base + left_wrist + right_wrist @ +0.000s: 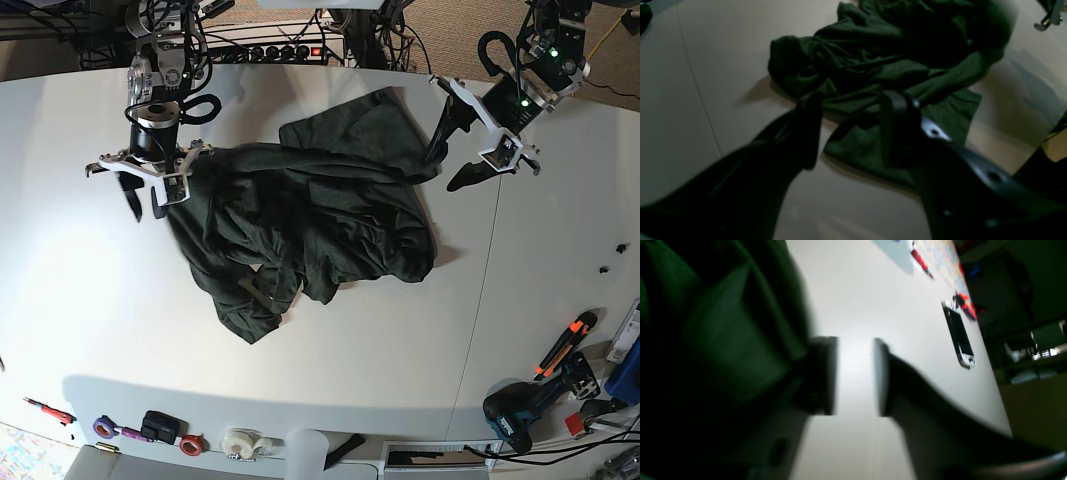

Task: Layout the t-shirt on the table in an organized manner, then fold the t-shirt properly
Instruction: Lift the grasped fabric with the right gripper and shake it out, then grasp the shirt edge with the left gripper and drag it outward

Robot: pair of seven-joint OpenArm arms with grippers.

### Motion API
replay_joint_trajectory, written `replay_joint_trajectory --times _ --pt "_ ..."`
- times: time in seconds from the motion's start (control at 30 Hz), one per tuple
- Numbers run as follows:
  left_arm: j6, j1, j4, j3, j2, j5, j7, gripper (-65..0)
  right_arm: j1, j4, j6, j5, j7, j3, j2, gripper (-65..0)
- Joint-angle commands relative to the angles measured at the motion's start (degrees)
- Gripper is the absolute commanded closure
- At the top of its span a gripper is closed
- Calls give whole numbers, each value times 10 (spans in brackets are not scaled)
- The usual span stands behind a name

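The dark green t-shirt (320,230) lies crumpled in a heap on the white table (90,300), spread from the back middle toward the left. My left gripper (450,170) is open and empty just off the shirt's right edge. In the left wrist view the gripper (853,133) hovers over a flat flap of the t-shirt (853,60). My right gripper (145,203) is open at the shirt's left edge. In the right wrist view the gripper (853,376) has only white table between its pads, and the t-shirt (723,333) bunches against its left finger.
A thin seam (480,300) crosses the table at the right. A phone (958,333) lies on the table beyond my right gripper. Tape rolls (240,440), a drill (520,410) and an orange-handled tool (565,345) lie along the front and right edges.
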State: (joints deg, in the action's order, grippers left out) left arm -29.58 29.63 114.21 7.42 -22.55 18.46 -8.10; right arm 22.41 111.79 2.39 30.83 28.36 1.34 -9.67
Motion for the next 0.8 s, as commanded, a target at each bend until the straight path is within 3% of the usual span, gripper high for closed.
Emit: replay_joint_trajectory --times 0.0,0.17,0.27,0.43,0.57,0.77 --pt "-2 -1 8 2 -5 8 17 -285 -2 13 9 5 -25 -3 -5 -242" --pt "-2 -1 8 2 -5 8 17 -285 -10 13 15 5 -96 -2 -5 -242" --pt "4 -7 8 2 -4 8 15 -285 -27 13 17 -2 -92 -2 -3 -241" --pt "48 -64 -21 -5 -2 8 -33 -285 -46 13 -3 -105 -91 -2 16 -241" --pt "50 -136 -85 -52 -2 8 -38 -285 -46 13 -61 -151 -85 0 33 -241" --pt "67 -265 -207 -162 8 -17 -42 -285 -46 13 -67 -159 -38 13 45 -241"
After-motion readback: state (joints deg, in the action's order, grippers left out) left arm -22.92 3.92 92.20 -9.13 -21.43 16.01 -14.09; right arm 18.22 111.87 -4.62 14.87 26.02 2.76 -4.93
